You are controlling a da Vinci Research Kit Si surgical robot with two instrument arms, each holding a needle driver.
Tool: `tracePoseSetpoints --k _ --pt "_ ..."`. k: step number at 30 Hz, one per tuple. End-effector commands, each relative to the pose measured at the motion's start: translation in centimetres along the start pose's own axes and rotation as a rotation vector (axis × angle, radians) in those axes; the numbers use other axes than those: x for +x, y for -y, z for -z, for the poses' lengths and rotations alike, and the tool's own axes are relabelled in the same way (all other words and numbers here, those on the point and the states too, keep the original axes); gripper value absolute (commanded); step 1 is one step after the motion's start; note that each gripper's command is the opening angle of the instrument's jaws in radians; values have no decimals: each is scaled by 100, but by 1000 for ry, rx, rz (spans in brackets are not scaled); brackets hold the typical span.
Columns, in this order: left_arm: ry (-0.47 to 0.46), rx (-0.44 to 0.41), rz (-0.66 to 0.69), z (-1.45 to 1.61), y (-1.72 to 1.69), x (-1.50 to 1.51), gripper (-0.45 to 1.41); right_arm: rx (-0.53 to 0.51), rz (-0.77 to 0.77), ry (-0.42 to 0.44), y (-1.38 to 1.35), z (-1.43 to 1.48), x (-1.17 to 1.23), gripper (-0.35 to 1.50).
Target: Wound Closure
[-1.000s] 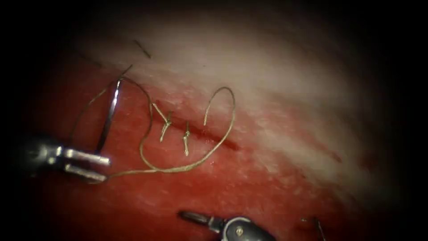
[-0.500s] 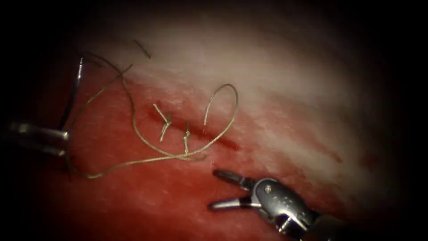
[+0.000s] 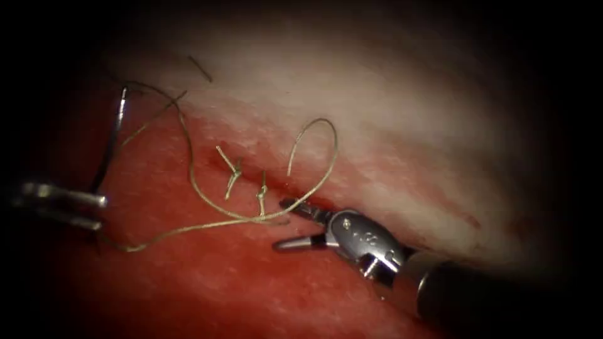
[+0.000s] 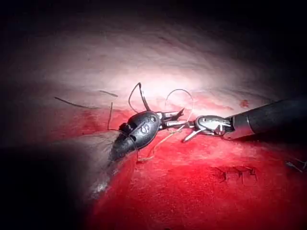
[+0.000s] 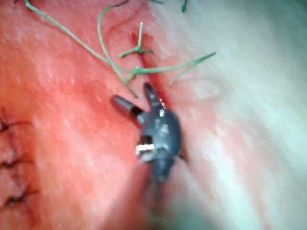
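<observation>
The left tool [image 3: 94, 210] at far left holds the needle [image 3: 112, 141] near one end, clear of the tissue [image 3: 389, 119]; the right tool [image 3: 286, 224], jaws spread and empty, sits beside the cut [image 3: 276, 185], touching the looping thread [image 3: 207, 201].

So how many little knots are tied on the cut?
2. One stitch knot sits on the cut near its left end, the other knot just right of it, beside the right tool, whose jaws are open. More may be hidden.

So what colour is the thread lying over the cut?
Green, seen best in the right wrist view: the thread against the red tissue.
</observation>
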Motion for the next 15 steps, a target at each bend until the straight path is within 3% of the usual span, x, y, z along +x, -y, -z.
tracePoseSetpoints --k 1,3,9,12,15 --pt "-2 -3 -1 -6 1 -6 -45 24 16 9 1 -9 -4 12" --pt "-2 -3 -1 -7 1 -6 -45 41 29 12 1 -6 -3 -35" --pt "-7 -6 -3 -11 -1 -7 -45 69 36 46 4 1 -4 -35" --pt "-8 -8 -3 -10 0 -8 -45 111 40 60 26 15 -2 -35" --pt "-10 -11 -4 -7 7 -15 -45 139 49 58 80 41 16 -35"
